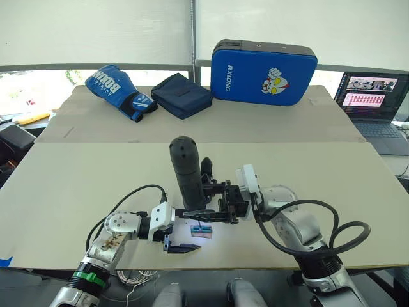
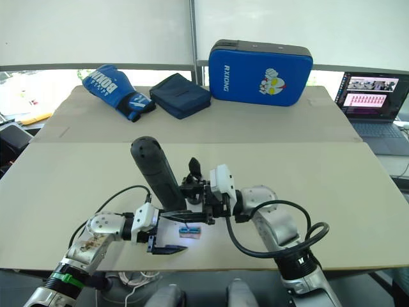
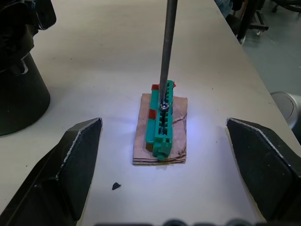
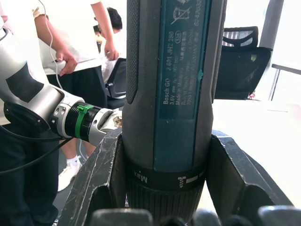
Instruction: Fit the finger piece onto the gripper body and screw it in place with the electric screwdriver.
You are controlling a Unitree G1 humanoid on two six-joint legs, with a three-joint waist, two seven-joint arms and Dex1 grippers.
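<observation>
- Black plastic dominates the near edge of the beige table, where the electric screwdriver is held upright and clamped between the fingers of the right gripper.
- Its thin metal bit is seen pressed down onto a screw head in the small green block, which lies on a scrap of brown card lit by a bluish work light.
- The left gripper is held just beside that block with its fingers spread wide and nothing between them.
- The gripper body is seen only in part, its pointed tip standing up just behind the right gripper; its round base sits near the green block.
- The finger piece cannot be picked out with certainty anywhere on the table, so whether it has already been fitted cannot be told.
- Progress is judged to be at the screw-collecting step: a screw appears to be taken up from the block, while driving it into the gripper body is judged not yet done.
- A boxing glove, a navy pouch, a blue strike pad and a laptop are left at the far side, well apart from the work.
</observation>
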